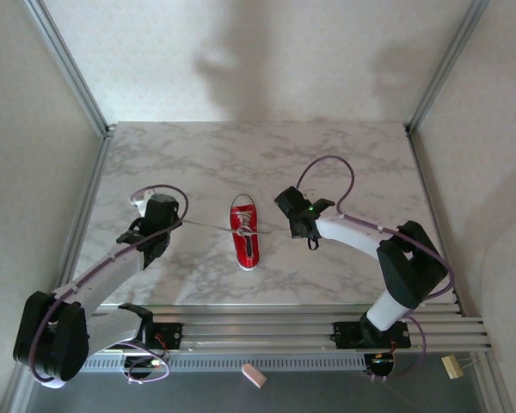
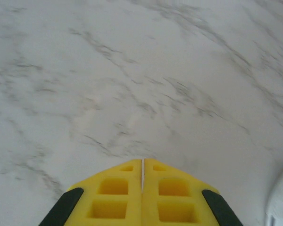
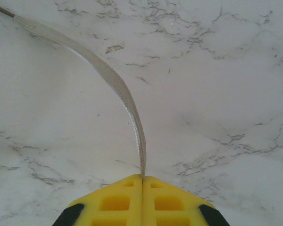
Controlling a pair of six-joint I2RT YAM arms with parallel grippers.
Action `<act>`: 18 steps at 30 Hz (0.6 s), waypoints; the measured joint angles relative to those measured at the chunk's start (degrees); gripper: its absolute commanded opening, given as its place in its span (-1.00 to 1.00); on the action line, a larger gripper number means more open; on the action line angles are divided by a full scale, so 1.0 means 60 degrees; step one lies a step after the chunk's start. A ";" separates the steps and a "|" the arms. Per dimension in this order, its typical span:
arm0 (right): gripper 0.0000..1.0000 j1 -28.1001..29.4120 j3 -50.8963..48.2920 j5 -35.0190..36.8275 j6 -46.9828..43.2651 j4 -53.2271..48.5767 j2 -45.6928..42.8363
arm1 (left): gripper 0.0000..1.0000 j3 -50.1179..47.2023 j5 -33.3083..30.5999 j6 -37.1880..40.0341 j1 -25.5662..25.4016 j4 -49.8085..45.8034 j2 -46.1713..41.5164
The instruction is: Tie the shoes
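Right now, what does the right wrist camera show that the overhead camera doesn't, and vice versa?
Right wrist view: the right lace's woven texture and dark tip, its free end curving away from the shut right end effector. Overhead view: the red sneaker mid-table, and the left end effector holding the left lace out sideways. Shared: the marble table, the right lace and the right end effector gripping it.

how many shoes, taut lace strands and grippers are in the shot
red sneaker: 1
white lace strands pulled taut: 2 (left lace, right lace)
grippers: 2 (left gripper, right gripper)
total: 5
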 measured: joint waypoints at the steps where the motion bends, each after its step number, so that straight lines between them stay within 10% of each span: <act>1: -1.00 -0.0007 0.0000 0.0036 -0.0029 -0.0007 0.0000 | -1.00 -0.0076 -0.0029 -0.0087 0.0186 -0.0022 -0.0033; 18: -1.00 -0.0076 0.0000 -0.0186 -0.0605 0.0127 -0.0583 | -1.00 -0.0641 -0.0918 -0.2084 0.2379 -0.0852 -0.0444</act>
